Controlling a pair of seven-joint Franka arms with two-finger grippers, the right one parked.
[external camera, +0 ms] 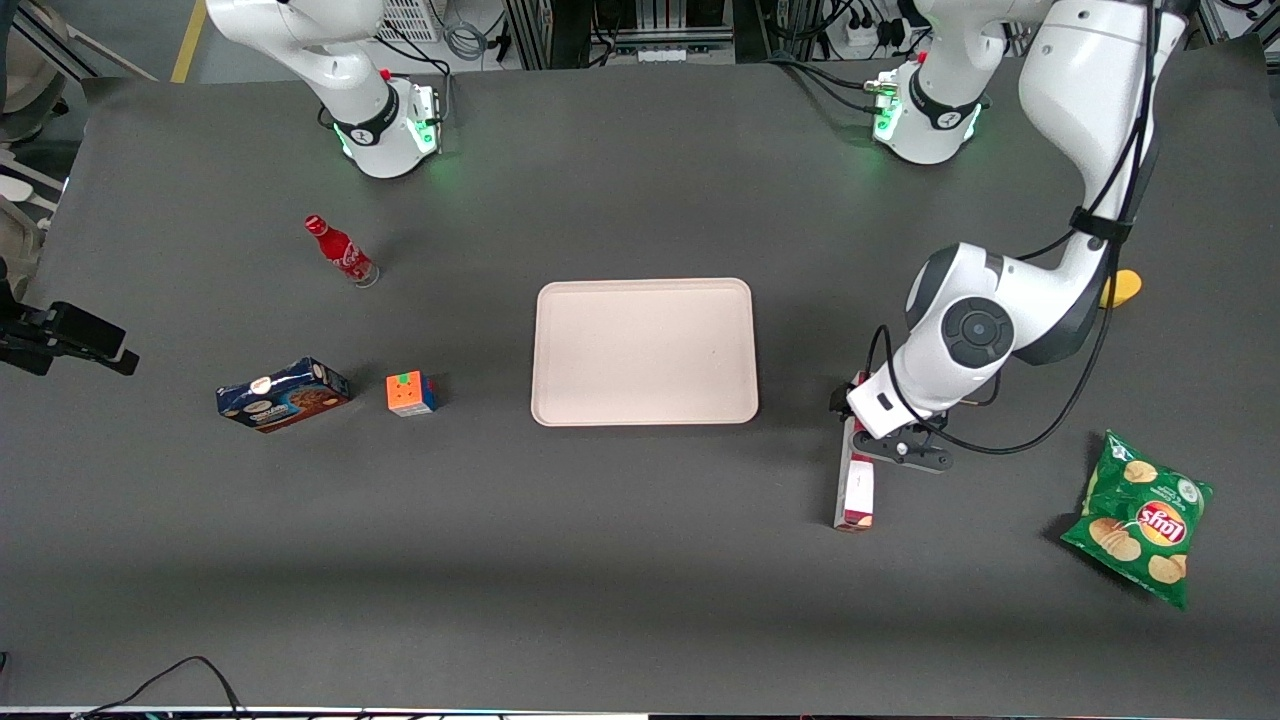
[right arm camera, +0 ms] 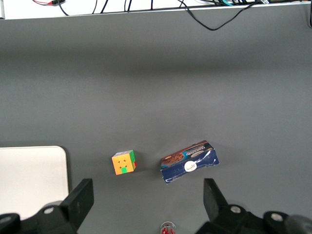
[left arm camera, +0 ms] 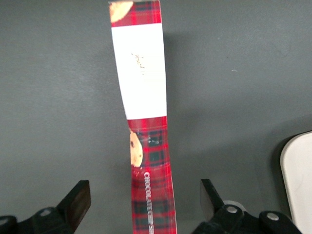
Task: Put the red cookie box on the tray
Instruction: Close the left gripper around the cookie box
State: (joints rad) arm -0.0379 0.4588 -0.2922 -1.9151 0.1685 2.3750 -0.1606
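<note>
Hovering low over the red cookie box (left arm camera: pixel 146 126), the left arm's gripper (left arm camera: pixel 141 200) has its fingers (left arm camera: pixel 75 202) spread wide, one on each side of the carton and clear of it. That long plaid box stands on its narrow edge on the dark table (external camera: pixel 640 560), apart from the tray (external camera: pixel 645 350), toward the working arm's end. A green Lay's chip bag (external camera: pixel 1140 518) sits farther out that way. Toward the parked arm's end lie a Rubik's cube (external camera: pixel 410 393), a blue cookie box (external camera: pixel 283 394) and a red Coca-Cola bottle (external camera: pixel 340 250).
</note>
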